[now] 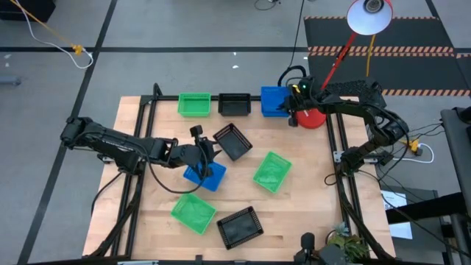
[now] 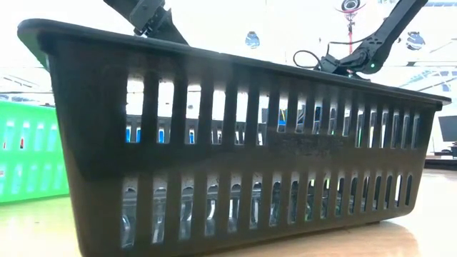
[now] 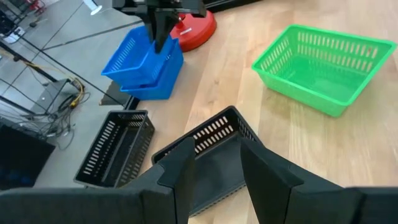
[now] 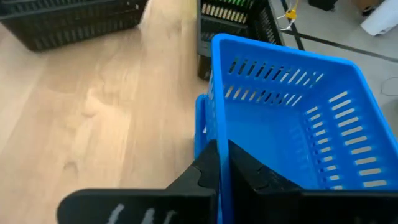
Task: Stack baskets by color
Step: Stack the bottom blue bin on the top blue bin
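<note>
The right end effector (image 4: 219, 163) is pinched shut on the near wall of a blue mesh-sided plastic basket (image 4: 292, 118), which sits nested in a second blue basket (image 3: 152, 78) at the back of the wooden tabletop (image 1: 294, 213), beside the red round lamp base (image 1: 312, 118). The left end effector (image 3: 214, 165) stands partly open over mid-table, holding nothing, a tilted black mesh basket (image 3: 214, 140) just beyond its fingertips. In the low view another black basket (image 2: 235, 150) blocks nearly everything behind it.
</note>
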Tool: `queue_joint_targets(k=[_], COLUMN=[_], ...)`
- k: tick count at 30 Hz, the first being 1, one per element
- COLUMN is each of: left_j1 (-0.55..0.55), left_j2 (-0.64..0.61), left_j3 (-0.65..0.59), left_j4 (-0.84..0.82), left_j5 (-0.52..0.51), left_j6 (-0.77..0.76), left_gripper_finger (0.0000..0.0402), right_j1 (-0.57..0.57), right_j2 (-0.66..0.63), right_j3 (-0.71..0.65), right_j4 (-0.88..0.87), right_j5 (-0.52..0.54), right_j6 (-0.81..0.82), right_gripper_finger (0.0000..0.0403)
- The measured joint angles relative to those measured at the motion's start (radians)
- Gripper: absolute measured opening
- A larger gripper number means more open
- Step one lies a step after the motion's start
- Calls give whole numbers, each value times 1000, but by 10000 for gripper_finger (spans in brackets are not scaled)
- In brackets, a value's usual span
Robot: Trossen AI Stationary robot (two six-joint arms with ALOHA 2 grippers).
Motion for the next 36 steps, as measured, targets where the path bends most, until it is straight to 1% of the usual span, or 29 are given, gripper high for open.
queue_joint_targets(k=[18,27,29,36], left_j1=[0,0,0,0], left_j2=[0,0,0,0], left_j3=[0,0,0,0], left_j4=[-1,-1,-1,-1], left_j5=[2,3,3,3], left_j6=[19,18,17,16], left_gripper_finger=[131,131,131,131], right_j1=[4,4,4,4], right_j2=[0,0,0,2], right_j3=[0,0,0,1], right_j4=[-4,-4,-4,1], right_j5=[11,23,41,43], right_j6=[-9,-7,-6,-5], right_gripper_finger=[7,50,58,78])
